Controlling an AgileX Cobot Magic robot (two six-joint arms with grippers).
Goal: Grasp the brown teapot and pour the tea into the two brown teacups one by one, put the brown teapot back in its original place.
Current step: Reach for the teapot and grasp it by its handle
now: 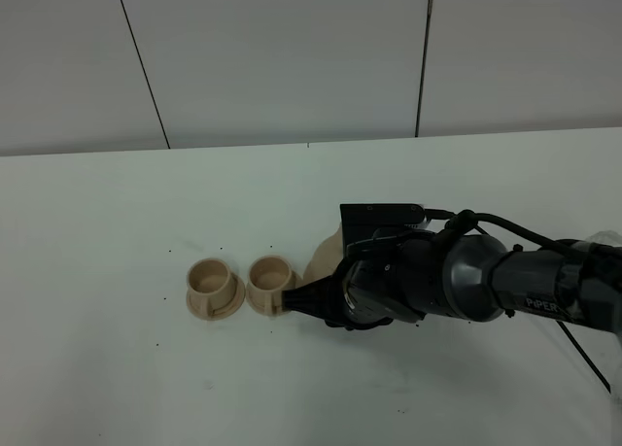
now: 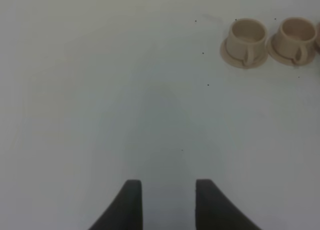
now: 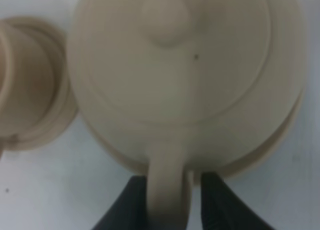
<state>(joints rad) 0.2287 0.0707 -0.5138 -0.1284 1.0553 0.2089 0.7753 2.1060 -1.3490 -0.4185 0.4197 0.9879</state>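
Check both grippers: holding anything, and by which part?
Left gripper: open, nothing held. Right gripper: fingers either side of the brown teapot's loop handle; whether they clamp it cannot be told.

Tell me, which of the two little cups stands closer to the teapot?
The right-hand cup in the overhead view: it sits right beside the teapot, while the other cup stands farther left.

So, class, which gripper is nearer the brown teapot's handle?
Right: the right gripper straddles the brown teapot's handle; the left gripper hangs over the table, beyond both teacups.
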